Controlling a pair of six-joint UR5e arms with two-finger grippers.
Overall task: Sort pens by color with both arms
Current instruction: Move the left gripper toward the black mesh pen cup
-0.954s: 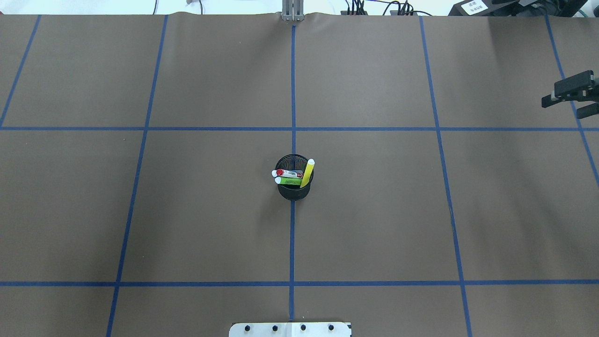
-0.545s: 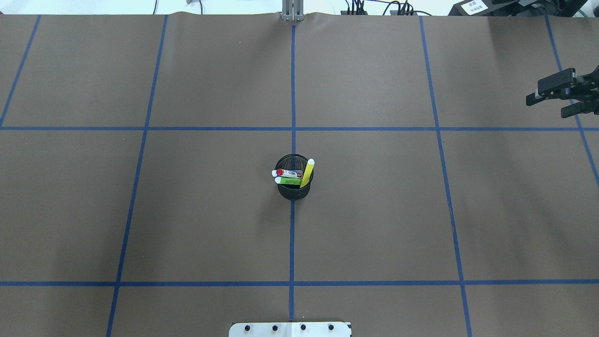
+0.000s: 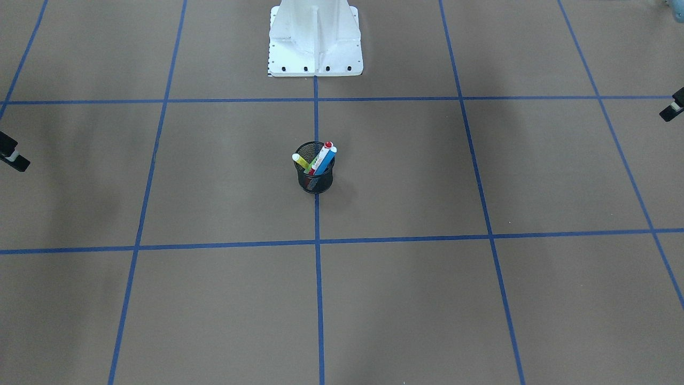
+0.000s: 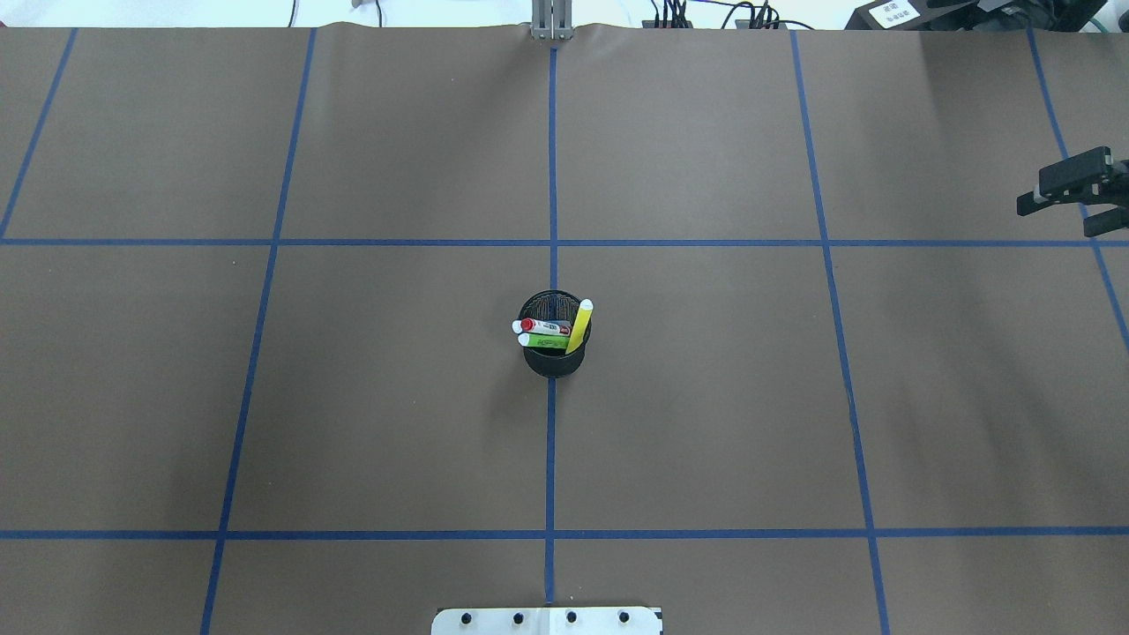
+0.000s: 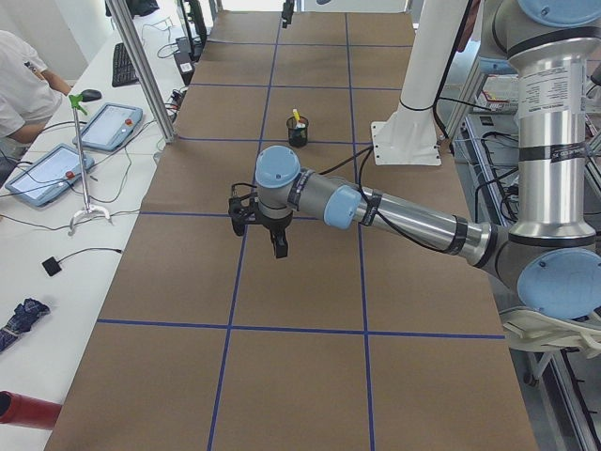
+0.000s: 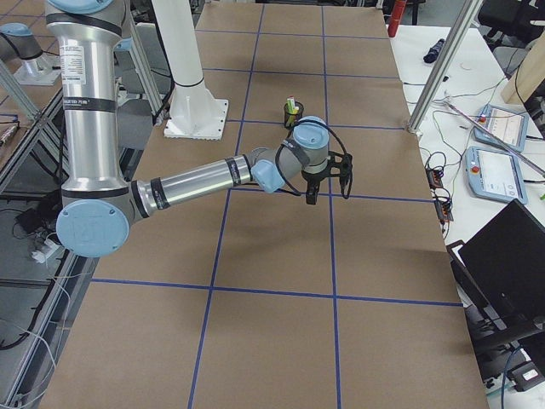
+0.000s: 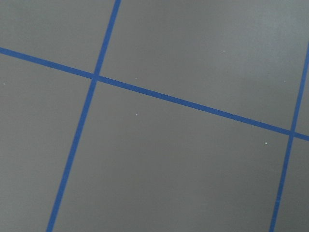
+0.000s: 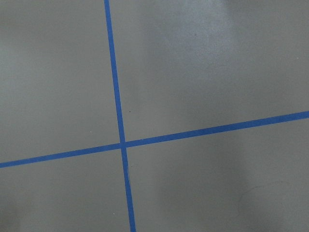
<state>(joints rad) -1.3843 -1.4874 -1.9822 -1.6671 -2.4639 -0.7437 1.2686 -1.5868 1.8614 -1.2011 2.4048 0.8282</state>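
The pens stand together in a black mesh cup (image 4: 554,357) on the table's centre line. From overhead I see the yellow pen (image 4: 579,326), the white one with a red cap (image 4: 544,327) and the green one (image 4: 545,340). The blue pen (image 3: 324,159) shows in the front view. My right gripper (image 4: 1058,216) hovers open and empty at the far right edge, well away from the cup. My left gripper (image 5: 260,233) hangs over the table's left end, out of the overhead view. Only a fingertip (image 3: 671,110) of it shows from the front, so I cannot tell its state.
Blue tape lines divide the brown table cover into squares. The white base mount (image 3: 315,43) stands at the robot's edge. A person (image 5: 14,75) sits at a side bench with tablets (image 5: 108,125) beyond the far edge. A laptop (image 6: 511,256) lies beyond the far edge, toward the right.
My right gripper swung a little toward the table's middle, then back toward the right edge, staying open. The cup and pens have not moved.
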